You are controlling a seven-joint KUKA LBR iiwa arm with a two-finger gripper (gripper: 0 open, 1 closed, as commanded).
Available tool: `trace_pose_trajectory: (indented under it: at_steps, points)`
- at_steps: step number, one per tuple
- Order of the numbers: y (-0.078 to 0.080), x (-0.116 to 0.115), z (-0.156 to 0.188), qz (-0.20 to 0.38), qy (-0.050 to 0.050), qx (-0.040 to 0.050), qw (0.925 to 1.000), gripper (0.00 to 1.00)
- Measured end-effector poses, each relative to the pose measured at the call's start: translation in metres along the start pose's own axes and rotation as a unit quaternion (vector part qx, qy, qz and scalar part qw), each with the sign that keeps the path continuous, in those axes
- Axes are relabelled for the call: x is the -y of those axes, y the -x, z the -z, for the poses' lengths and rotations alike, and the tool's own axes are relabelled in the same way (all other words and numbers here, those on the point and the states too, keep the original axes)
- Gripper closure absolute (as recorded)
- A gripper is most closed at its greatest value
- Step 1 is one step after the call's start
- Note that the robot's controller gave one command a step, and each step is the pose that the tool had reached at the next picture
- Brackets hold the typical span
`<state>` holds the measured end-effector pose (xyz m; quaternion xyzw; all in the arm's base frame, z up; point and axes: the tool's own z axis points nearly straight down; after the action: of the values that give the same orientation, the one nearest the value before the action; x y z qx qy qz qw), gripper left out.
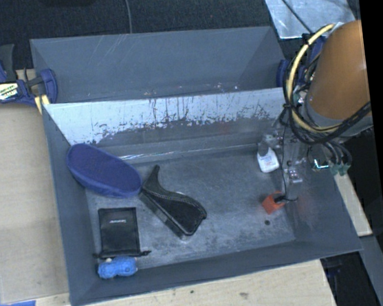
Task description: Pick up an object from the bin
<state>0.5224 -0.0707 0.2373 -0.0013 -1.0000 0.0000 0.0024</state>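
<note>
In the camera view the grey metal bin (167, 68) has sloping walls and a floor scuffed pale, its back wall streaked with dark scratches, and dark flooring lies beyond its far side. The hand (289, 189) hangs low over the right end of the floor, its tip just beside a small red piece (272, 204); how wide the hand stands I cannot tell, and the piece is too small to show a long axis or heading. Well apart to the left lie a black curved sole-like piece (174, 205), a blue oval case (102, 170), a flat black box (119, 230) and a small blue lump (117, 268).

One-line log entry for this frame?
pincer: low, right side of bin | nearest: small red piece | grasp: unclear
</note>
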Motion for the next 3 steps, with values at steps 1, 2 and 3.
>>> trace_pose_trajectory:
  at_steps: [1,2,3]
  points:
    - [-0.013,0.041,-0.081,0.131,0.0,0.001,0.9914,0.0]
    - [0.045,0.032,-0.168,0.074,0.0,0.0036,0.9973,0.0]
    - [-0.027,0.083,-0.168,0.168,0.0,0.0022,0.9858,0.0]
